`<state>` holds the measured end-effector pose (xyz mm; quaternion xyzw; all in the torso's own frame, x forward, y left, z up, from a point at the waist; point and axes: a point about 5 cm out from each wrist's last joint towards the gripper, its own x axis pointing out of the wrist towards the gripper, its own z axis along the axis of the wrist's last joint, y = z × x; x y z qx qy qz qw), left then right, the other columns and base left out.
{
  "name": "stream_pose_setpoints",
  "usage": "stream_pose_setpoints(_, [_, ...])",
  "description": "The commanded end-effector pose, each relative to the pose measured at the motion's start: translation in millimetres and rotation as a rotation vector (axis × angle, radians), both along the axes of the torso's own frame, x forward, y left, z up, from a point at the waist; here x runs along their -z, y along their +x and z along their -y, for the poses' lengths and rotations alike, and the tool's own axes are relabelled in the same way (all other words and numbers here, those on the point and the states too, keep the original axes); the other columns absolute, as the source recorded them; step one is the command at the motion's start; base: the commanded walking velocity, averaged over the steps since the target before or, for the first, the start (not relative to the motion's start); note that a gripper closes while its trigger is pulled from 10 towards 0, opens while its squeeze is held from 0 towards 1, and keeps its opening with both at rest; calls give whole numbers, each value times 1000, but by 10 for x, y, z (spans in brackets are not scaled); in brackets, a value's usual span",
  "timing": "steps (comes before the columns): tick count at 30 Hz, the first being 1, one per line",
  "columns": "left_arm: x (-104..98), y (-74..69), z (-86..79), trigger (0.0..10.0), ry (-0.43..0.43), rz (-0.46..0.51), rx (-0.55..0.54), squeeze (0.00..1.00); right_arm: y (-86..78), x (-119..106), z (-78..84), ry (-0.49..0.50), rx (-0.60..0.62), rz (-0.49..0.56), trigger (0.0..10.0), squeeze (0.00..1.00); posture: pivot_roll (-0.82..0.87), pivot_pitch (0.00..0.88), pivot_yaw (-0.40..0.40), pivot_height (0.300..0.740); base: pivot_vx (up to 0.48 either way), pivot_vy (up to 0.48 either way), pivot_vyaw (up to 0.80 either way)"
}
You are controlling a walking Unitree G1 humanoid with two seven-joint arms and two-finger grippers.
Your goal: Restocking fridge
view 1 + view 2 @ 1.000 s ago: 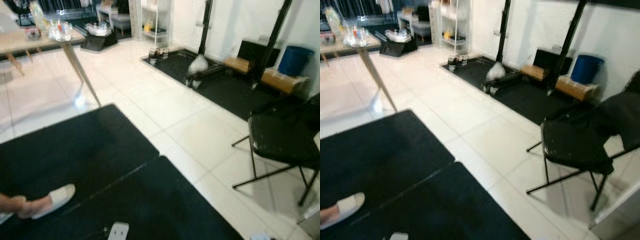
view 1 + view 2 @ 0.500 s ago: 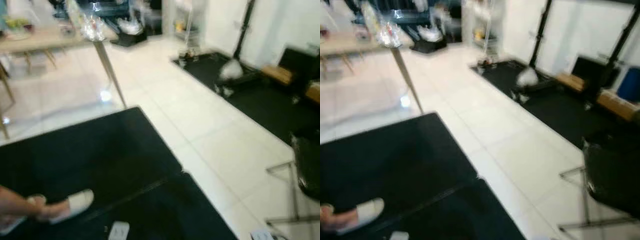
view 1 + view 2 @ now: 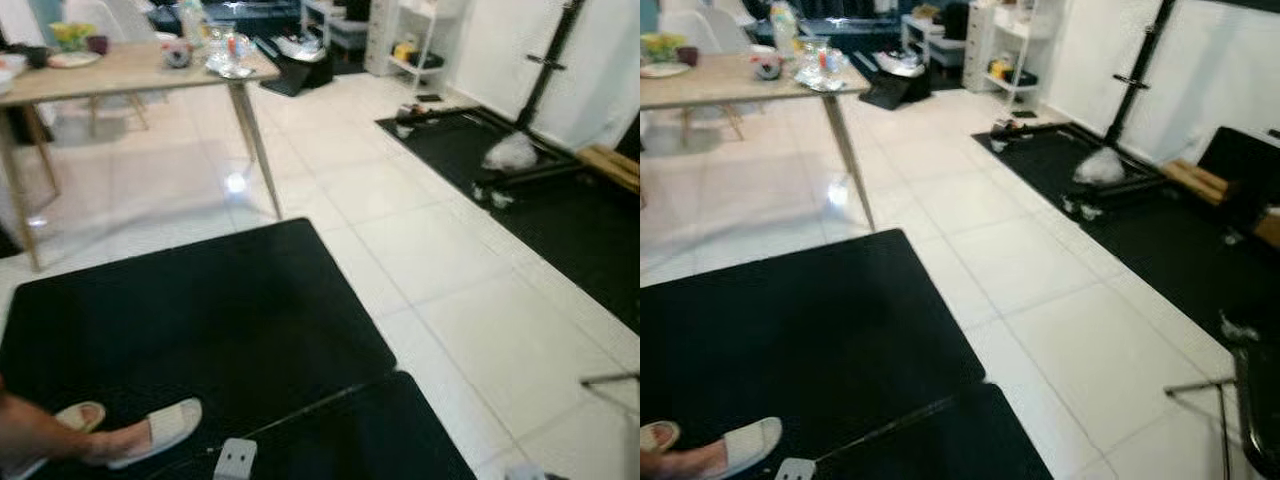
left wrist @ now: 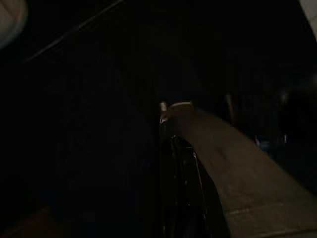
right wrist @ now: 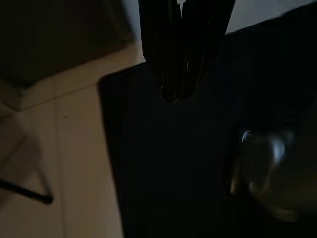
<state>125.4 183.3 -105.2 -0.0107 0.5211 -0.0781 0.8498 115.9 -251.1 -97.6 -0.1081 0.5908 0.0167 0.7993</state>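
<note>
- Transit step, judging by the scene: no fridge, both arms idle.
- Right gripper (image 5: 173,96) jaws closed, empty; left jaws: cannot tell, too dark.
- Next: likely head to counter (image 3: 130,70), upper left, for stock.

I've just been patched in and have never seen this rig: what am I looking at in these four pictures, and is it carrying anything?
This is a walking humanoid robot. The two wide pictures come from its head camera, looking down at a white tiled floor with black floor mats. A light wooden table holding dishes stands ahead on its left, and a person's foot in a white slipper is nearby. The two dark pictures are wrist cameras. The right end effector hangs shut and empty above a mat. The left wrist picture is too dark to judge.
</note>
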Motion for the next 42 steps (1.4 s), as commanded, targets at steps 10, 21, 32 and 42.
stream_pose_setpoints(10, [31, -122, -50, 10000, 4, -42, 12, 0, 41, -19, 26, -17, 12, 15, 10000, 0, -21, 0, -37, 740, 375, 0, 530])
stream_pose_setpoints(21, [35, -120, -27, 10000, 7, -46, 19, 0, 40, -11, 7, -17, 23, 15, 10000, 0, -26, 0, -26, 740, 373, 0, 0])
stream_pose_setpoints(32, [13, -79, -91, 10000, 15, -35, 28, 0, -98, 14, 54, -23, 50, -12, 10000, 0, -11, 0, -13, 740, 374, 0, 0])
stream_pose_setpoints(42, [9, -80, -121, 10000, 19, -32, 13, 0, -37, 2, 47, -38, 78, -6, 10000, 0, -18, 0, -14, 740, 373, 0, 0])
